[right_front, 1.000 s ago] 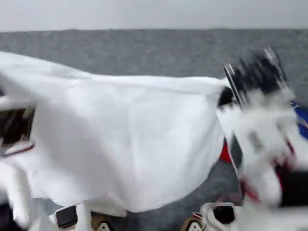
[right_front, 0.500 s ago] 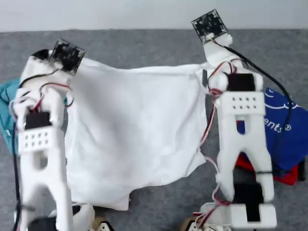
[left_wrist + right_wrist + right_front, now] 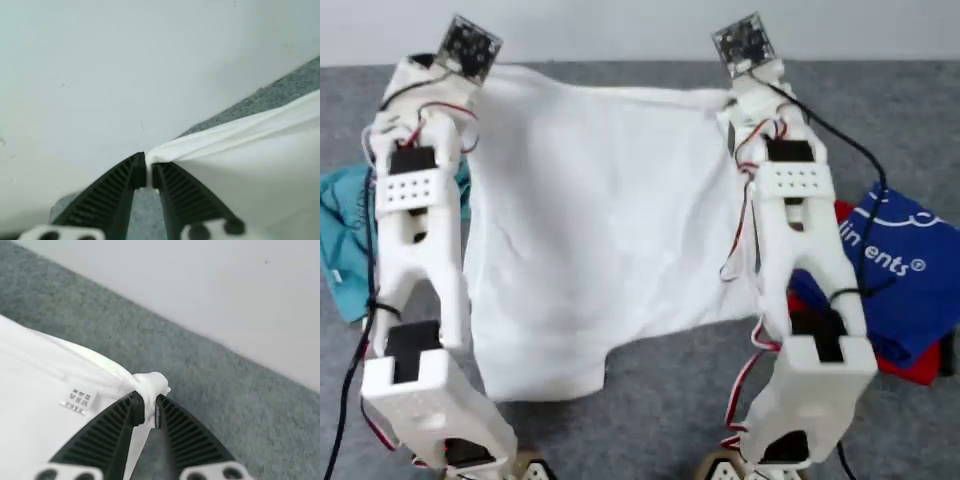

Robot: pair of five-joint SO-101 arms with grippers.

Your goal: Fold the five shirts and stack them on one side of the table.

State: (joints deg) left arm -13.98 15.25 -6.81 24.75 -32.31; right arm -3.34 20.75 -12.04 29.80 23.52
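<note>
A white shirt [image 3: 600, 220] lies spread on the grey table between my two arms, its far edge stretched near the back wall. My left gripper [image 3: 148, 167] is shut on the shirt's far left corner [image 3: 165, 147], by the wall. At the far right corner [image 3: 152, 382], my right gripper [image 3: 146, 402] is shut on a bunched bit of the white cloth. In the high view the left arm [image 3: 415, 190] stands along the shirt's left side and the right arm [image 3: 795, 210] along its right side.
A teal shirt [image 3: 345, 235] lies crumpled at the table's left edge. A blue shirt with white print [image 3: 900, 265] rests on a red one [image 3: 910, 368] at the right. The white wall [image 3: 640, 30] runs close behind the table. Bare grey table [image 3: 660, 420] shows in front.
Both arms have carried the white shirt's held edge away from the front toward the back wall, and the cloth has been pulled out flatter on the table.
</note>
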